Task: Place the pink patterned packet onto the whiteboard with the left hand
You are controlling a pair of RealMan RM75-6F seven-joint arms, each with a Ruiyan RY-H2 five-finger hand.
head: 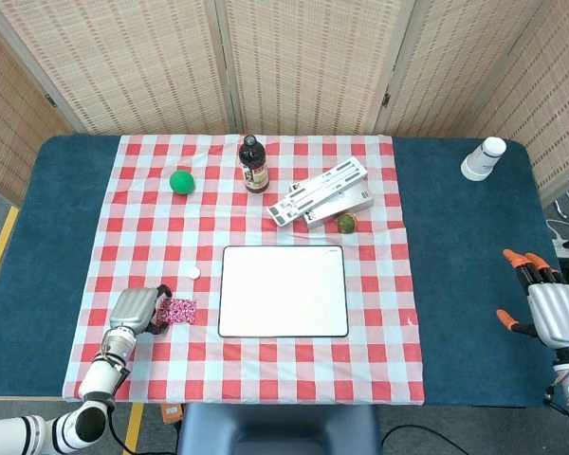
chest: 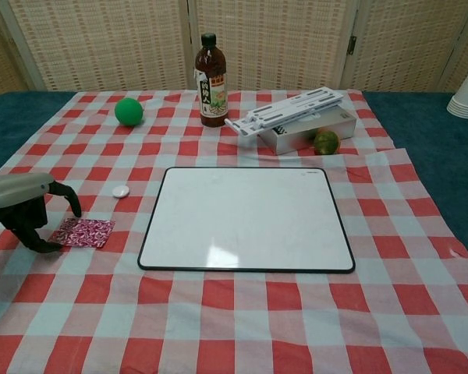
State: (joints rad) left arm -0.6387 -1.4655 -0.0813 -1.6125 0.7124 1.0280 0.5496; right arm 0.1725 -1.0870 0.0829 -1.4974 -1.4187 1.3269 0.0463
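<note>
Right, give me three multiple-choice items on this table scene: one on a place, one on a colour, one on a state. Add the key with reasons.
1. Where does the pink patterned packet lie?
A. on the whiteboard
B. on the checked cloth, to the left of the whiteboard
C. beside the paper cups

2. What colour is the ball to the left of the bottle?
A. green
B. blue
C. yellow

3. What state is the whiteboard in?
A. covered in writing
B. carrying the packet
C. blank, with nothing on it

Key: 1 B, the packet rests flat on the cloth next to the left robot hand, clear of the board. 2 A, the ball shows plain green in both views. 3 C, its white surface is bare in both views.
</note>
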